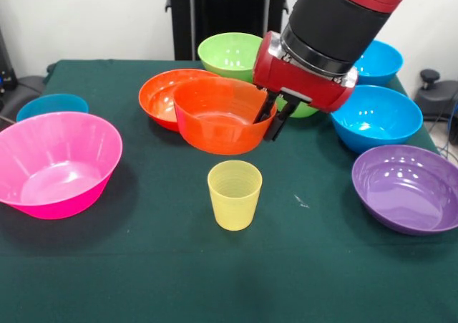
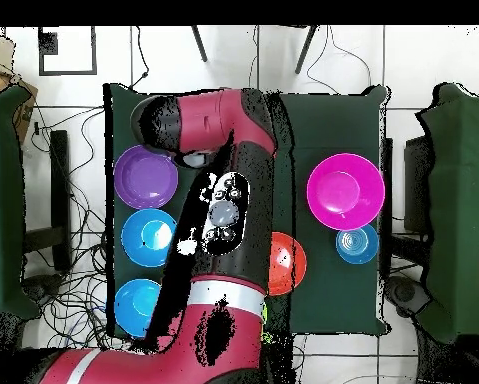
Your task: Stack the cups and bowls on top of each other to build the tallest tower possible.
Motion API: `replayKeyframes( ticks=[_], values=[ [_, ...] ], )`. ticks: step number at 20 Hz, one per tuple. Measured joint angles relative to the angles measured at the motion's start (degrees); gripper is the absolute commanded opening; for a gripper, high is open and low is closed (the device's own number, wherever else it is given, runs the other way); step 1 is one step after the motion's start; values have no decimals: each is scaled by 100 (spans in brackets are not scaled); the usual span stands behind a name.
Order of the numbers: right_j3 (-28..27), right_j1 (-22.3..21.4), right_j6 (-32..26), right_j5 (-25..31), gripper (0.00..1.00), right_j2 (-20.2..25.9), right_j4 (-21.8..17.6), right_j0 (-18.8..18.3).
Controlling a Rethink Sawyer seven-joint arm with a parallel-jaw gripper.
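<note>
The round pink plastic bowl (image 1: 56, 164) at near left and the wide purple plastic bowl (image 1: 408, 188) at near right look glossy and smooth. The translucent pale-yellow plastic tumbler (image 1: 234, 194) shows faint ribs. The dark green tablecloth (image 1: 179, 273) looks matt.

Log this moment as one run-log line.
gripper: shut on orange bowl rim, bowl tilted | second orange bowl: behind it | cup: upright, alone | pink bowl: apart | tower: none yet
</note>
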Motion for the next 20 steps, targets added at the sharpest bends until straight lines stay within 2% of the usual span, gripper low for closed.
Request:
replayKeyframes(
  ticks=[5, 13, 20],
  values=[
    [-82, 31, 0, 78, 0, -40, 84, 69],
    [-548, 220, 1, 496, 0, -108, 294, 172],
    [-801, 337, 1, 541, 0, -125, 390, 173]
  ],
)
